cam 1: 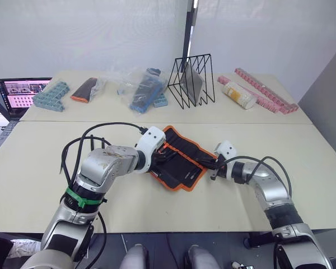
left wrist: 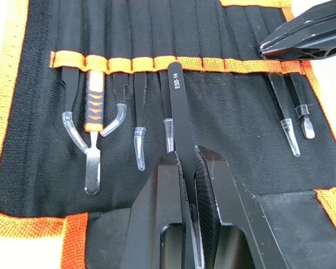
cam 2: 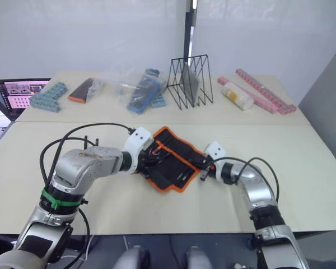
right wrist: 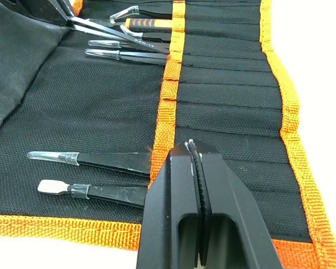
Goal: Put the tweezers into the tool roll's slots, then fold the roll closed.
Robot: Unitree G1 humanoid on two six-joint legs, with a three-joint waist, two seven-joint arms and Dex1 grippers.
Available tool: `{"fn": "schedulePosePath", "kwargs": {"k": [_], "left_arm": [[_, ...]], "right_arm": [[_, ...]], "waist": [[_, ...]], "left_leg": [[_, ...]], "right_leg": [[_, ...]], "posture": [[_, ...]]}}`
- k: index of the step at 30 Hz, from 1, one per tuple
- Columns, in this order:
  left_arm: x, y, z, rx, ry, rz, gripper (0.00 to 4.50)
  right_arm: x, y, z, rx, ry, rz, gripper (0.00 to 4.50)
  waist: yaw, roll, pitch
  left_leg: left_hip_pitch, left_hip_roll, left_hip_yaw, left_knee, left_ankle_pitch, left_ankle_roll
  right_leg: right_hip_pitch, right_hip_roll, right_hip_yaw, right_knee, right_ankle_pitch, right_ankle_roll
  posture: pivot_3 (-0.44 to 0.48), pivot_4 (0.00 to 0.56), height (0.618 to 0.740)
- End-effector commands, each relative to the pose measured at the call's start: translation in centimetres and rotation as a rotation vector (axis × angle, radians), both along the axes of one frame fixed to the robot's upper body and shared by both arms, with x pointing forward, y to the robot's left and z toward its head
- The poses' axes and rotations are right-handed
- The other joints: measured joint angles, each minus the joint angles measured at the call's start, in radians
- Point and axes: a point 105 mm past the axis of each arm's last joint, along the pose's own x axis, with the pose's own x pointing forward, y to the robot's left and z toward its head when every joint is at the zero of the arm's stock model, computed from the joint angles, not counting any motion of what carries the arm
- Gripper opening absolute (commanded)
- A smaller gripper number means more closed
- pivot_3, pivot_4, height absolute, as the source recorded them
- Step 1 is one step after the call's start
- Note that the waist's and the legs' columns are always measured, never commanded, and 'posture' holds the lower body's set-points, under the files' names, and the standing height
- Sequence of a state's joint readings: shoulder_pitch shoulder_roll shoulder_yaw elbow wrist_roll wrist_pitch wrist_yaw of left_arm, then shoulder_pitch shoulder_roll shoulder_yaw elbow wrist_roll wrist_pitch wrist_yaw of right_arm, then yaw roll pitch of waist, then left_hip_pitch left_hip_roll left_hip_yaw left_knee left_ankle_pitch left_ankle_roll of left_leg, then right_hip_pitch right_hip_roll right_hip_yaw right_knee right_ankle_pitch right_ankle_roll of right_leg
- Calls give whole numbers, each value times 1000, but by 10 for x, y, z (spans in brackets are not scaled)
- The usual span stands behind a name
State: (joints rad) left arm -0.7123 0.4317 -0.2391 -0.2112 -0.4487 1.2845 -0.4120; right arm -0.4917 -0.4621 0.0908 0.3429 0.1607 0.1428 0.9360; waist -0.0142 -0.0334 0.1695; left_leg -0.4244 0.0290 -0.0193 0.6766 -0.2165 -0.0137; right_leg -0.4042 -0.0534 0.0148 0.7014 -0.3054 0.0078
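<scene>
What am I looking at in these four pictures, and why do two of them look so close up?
A two-armed robot works at a table. The two wide pictures come from cameras on its head, looking down over its arms. The two close ones come from cameras on its wrists, looking along each tool's black fingers.

Between the arms lies an open tool roll, black fabric with orange edging. Several tweezers already sit in its narrow slots.

The left tool is shut on one tweezer marked ESD-14, its end at the orange slot band. The right tool, shut and empty, rests on the roll's opposite side.

Behind stand a wire rack, plastic bags and a laptop.
</scene>
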Motion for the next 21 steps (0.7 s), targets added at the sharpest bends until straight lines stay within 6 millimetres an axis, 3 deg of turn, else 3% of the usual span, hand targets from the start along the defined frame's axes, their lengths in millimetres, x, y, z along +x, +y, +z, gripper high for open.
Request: {"fn": "schedulePosePath", "kwargs": {"k": [1,6,12,21], "left_arm": [[2,-7,7,-17,-36,-20,6],[3,-6,1,9,-20,-18,6],[-9,-8,-2,21,-6,-67,6],[-1,-6,-3,25,-26,-40,6]], "right_arm": [[-4,3,-7,-21,29,15,0],[-4,2,-6,-24,27,11,0],[-5,1,-8,-28,34,9,0],[-3,4,-6,-30,32,18,0]], "waist": [[0,0,0],[0,0,0],[0,0,0],[-1,0,0]], "left_leg": [[0,0,0,0,0,0],[0,0,0,0,0,0],[0,0,0,0,0,0],[0,0,0,0,0,0]], "right_leg": [[0,0,0,0,0,0],[0,0,0,0,0,0],[0,0,0,0,0,0],[0,0,0,0,0,0]], "posture": [[0,150,685],[0,150,685],[0,150,685],[0,150,685]]}}
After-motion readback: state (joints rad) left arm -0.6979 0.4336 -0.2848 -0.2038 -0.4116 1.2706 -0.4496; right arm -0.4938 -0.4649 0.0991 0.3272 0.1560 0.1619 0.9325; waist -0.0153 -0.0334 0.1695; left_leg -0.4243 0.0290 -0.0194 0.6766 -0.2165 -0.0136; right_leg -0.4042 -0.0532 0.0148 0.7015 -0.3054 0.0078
